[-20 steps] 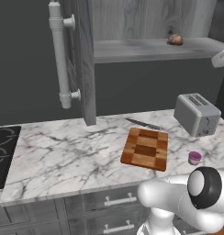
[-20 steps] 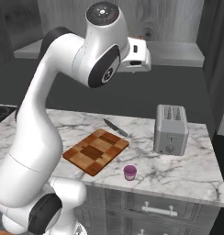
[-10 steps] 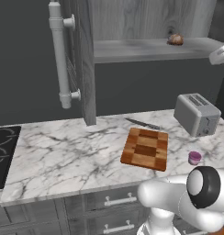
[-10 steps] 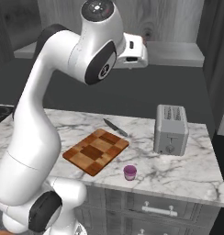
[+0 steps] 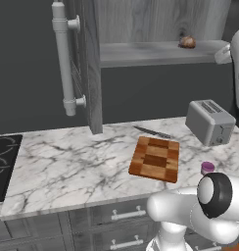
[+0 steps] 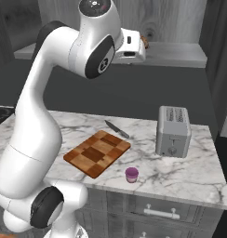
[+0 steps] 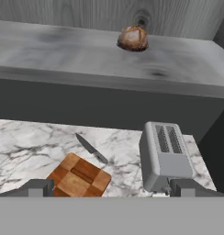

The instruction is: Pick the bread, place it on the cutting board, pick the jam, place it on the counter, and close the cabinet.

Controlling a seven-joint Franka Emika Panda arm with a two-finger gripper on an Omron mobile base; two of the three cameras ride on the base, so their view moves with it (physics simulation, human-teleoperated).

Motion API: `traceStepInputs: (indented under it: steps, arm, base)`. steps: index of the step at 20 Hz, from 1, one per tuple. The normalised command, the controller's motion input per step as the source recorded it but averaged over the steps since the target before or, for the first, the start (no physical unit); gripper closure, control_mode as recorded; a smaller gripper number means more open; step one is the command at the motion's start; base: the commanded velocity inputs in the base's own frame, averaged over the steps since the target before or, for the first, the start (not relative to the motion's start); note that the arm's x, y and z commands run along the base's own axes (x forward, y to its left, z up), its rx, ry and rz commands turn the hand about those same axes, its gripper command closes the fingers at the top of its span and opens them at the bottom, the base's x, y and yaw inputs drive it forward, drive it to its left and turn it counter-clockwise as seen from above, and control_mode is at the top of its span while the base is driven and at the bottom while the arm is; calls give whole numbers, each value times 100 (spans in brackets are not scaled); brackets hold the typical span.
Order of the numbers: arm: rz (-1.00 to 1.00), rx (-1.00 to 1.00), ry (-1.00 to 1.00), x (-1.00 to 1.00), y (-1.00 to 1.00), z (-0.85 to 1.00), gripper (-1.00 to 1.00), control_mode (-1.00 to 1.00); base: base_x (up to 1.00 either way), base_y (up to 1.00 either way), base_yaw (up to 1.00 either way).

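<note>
1. The bread roll [image 7: 133, 38] sits at upper centre of my hand view, on the cabinet [image 5: 89, 63] shelf, near the back wall; nothing touches it.
2. My gripper [image 7: 111, 188] is spread wide and empty; its tips flank the bottom edge.
3. I judge the roll light, soft and crushable; I'd pinch across its round sides, gently.
4. The jam jar [image 6: 131, 175] stands on the counter [image 6: 190, 174], lower centre of the right base view.

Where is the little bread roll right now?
The bread sits on the cabinet shelf, above the toaster in the hand view.
</note>
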Motion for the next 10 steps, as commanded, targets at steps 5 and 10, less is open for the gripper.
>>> traceStepInputs:
  steps: [5, 10]
  arm:
    - [0, 6, 0, 22, 0, 19, -100, -100]
    - [0, 5, 0, 16, 1, 11, -100, -100]
  base:
    - [0, 0, 0]
    - [0, 0, 0]
